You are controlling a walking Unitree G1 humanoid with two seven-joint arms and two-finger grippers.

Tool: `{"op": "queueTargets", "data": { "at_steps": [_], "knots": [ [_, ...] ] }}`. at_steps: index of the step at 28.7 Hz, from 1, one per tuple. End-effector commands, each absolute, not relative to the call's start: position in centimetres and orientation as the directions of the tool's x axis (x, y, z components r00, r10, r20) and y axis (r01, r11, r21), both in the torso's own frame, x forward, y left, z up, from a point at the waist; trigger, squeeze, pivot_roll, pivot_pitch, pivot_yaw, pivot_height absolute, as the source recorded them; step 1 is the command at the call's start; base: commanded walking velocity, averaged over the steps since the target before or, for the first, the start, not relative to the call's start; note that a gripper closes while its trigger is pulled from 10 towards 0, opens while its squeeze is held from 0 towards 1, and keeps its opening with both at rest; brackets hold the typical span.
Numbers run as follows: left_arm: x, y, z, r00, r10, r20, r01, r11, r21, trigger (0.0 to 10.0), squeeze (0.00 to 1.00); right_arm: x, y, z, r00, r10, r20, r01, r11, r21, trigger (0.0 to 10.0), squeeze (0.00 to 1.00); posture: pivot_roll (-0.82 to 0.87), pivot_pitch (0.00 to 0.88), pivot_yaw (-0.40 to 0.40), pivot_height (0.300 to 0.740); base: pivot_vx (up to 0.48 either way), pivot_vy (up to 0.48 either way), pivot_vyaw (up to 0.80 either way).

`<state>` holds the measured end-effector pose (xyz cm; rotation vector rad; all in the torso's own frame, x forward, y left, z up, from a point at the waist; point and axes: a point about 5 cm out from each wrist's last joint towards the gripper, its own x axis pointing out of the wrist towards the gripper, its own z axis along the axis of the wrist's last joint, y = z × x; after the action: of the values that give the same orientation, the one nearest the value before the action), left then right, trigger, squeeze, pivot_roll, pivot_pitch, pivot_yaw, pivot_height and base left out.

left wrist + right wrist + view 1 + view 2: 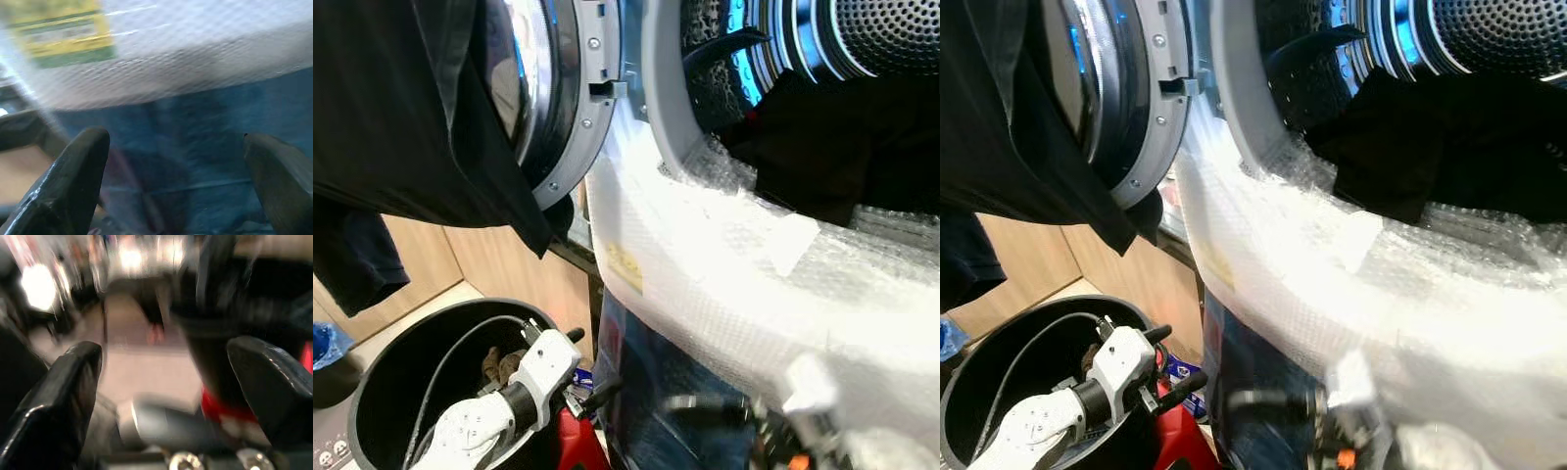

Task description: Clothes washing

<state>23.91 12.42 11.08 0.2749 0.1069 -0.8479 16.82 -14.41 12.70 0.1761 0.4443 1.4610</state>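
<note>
Hanging over the door [570,88] beside the drum [862,39], a black garment [401,108], more dark clothes [1430,137] inside the drum, left gripper [587,377] open below, above the bucket [401,367], right gripper [166,382] open, blurred.

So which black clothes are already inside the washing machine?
The black garment bunched in the drum mouth, behind the bubble wrap. The other black garment hangs over the open door.

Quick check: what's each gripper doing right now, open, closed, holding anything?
Left gripper: open, holding nothing, in front of the blue fabric.
Right gripper: open, holding nothing; view blurred.
</note>
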Motion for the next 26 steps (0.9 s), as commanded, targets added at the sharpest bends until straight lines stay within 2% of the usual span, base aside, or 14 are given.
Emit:
{"op": "queueTargets", "data": {
  "at_steps": [1,4,6,8,9,10,13,14,16,18,22,24,25,26],
  "knots": [
    [23.2,11.7,9.4,0.551,-0.784,-0.287,0.834,0.529,0.157,10.0,0.0,16.2,-15.0,9.5,0.044,0.945,-0.325,-0.909,0.173,0.379,10.0,0.0,0.15,0.0,0.008,0.74,0.0,0.0,0.0],
    [22.8,11.3,8.6,0.48,-0.807,-0.344,0.876,0.463,0.136,10.0,0.0,16.5,-15.6,6.6,0.124,0.905,-0.407,-0.869,0.297,0.395,10.0,0.0,0.15,0.0,0.011,0.74,0.0,0.0,0.0],
    [22.9,10.7,7.7,0.441,-0.819,-0.366,0.895,0.432,0.11,10.0,0.0,16.7,-16.6,3.0,0.171,0.819,-0.547,-0.851,0.403,0.337,10.0,0.0,0.15,0.0,0.013,0.74,0.0,0.0,0.0],
    [23.1,10.4,7.1,0.429,-0.823,-0.371,0.899,0.429,0.087,10.0,0.0,16.8,-17.0,1.6,0.2,0.79,-0.58,-0.832,0.449,0.325,10.0,0.0,0.15,0.0,0.015,0.74,0.0,0.0,0.0],
    [23.0,10.1,6.2,0.4,-0.83,-0.388,0.908,0.417,0.044,10.0,0.0,17.1,-17.2,0.4,0.246,0.779,-0.577,-0.784,0.51,0.353,10.0,0.0,0.15,0.0,0.012,0.74,0.0,0.0,0.0],
    [23.0,10.0,5.9,0.385,-0.834,-0.396,0.912,0.408,0.027,10.0,0.0,17.2,-17.3,0.1,0.261,0.776,-0.574,-0.768,0.527,0.363,10.0,0.0,0.15,0.0,0.012,0.74,0.0,0.0,0.0],
    [22.7,9.9,3.9,0.328,-0.826,-0.458,0.932,0.361,0.015,10.0,0.0,17.6,-17.7,-2.3,0.344,0.682,-0.645,-0.69,0.65,0.319,10.0,0.0,0.15,0.0,0.015,0.74,0.0,0.0,0.0],
    [22.7,9.9,3.9,0.328,-0.826,-0.458,0.932,0.361,0.015,10.0,0.0,17.6,-17.7,-2.3,0.344,0.682,-0.645,-0.69,0.65,0.319,10.0,0.0,0.15,0.0,0.015,0.74,0.0,0.0,0.0],
    [23.8,9.7,2.3,0.374,-0.799,-0.472,0.897,0.441,-0.037,10.0,0.0,18.0,-18.8,-4.8,0.42,0.53,-0.736,-0.574,0.784,0.237,10.0,0.0,0.15,0.0,0.012,0.74,0.0,0.0,0.0],
    [24.3,9.6,1.5,0.389,-0.777,-0.495,0.884,0.465,-0.035,10.0,0.0,18.4,-18.9,-5.4,0.473,0.476,-0.741,-0.508,0.835,0.213,10.0,0.0,0.15,0.0,0.006,0.74,0.0,0.0,0.0],
    [24.7,8.9,0.5,0.377,-0.766,-0.521,0.883,0.468,-0.05,10.0,0.0,19.0,-19.1,-6.3,0.515,0.374,-0.771,-0.364,0.91,0.199,10.0,0.0,0.15,0.0,0.004,0.74,0.0,0.0,0.0],
    [25.1,8.4,0.1,0.388,-0.753,-0.532,0.87,0.489,-0.057,10.0,0.0,19.1,-19.3,-6.7,0.513,0.282,-0.811,-0.325,0.938,0.12,10.0,0.0,0.15,0.0,0.006,0.74,0.0,0.0,0.0],
    [25.4,8.0,-0.3,0.391,-0.736,-0.552,0.863,0.502,-0.057,10.0,0.0,19.5,-19.8,-7.0,0.538,0.18,-0.824,-0.209,0.975,0.076,10.0,0.0,0.13,0.0,0.007,0.74,0.0,0.0,0.0],
    [25.5,7.9,-0.5,0.391,-0.733,-0.557,0.862,0.504,-0.057,10.0,0.0,19.6,-19.8,-7.1,0.543,0.159,-0.824,-0.179,0.981,0.072,10.0,0.0,0.13,0.0,0.007,0.74,0.0,0.0,0.0]
  ]
}}
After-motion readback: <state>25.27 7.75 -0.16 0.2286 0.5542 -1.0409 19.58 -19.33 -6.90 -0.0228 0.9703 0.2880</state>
